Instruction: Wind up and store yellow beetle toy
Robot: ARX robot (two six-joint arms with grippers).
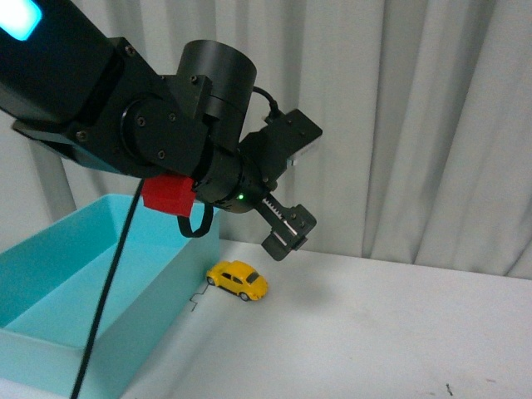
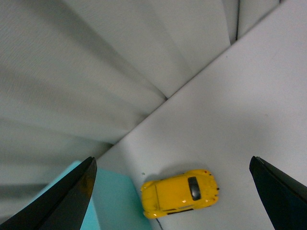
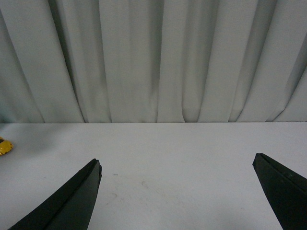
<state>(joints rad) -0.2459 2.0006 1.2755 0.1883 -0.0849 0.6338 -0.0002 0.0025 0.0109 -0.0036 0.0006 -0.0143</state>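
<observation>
**Now: beetle loose by the bin, both claws apart**

You have the beetle (image 1: 238, 280) standing on its wheels on the white surface (image 1: 382, 332), at about 7 o'clock from the middle of the front view. The bin (image 1: 162, 320) lies at its 9 o'clock, just beside it. I cannot tell whether the two touch.

Your left claw (image 2: 171, 163) hangs above the beetle, at its 1 o'clock in the front view. Its jaws are spread wide and empty, and its wrist view looks down on the yellow roof between the two fingers (image 2: 67, 201). Your right claw (image 3: 176, 163) is also wide apart and holds nothing. It sits low over bare surface, facing the curtain (image 3: 153, 62), and only a yellow sliver of the beetle shows at the edge of its view. The front view does not show that arm.

Expect the beetle to be light, hard and slick. The shell is glossy and rounded all over, so pads closing on the roof or the bonnet will likely slide off. It will also roll on its wheels if you nudge it end-on.

Take it across the flanks, at the doors between the wheel arches, where the sides look flattest. Turn the left claw so the fingers come down on either side of the body. No winding key is visible, so the winding is probably a press-and-drag on the wheels. For that, hold it low and firm.
</observation>
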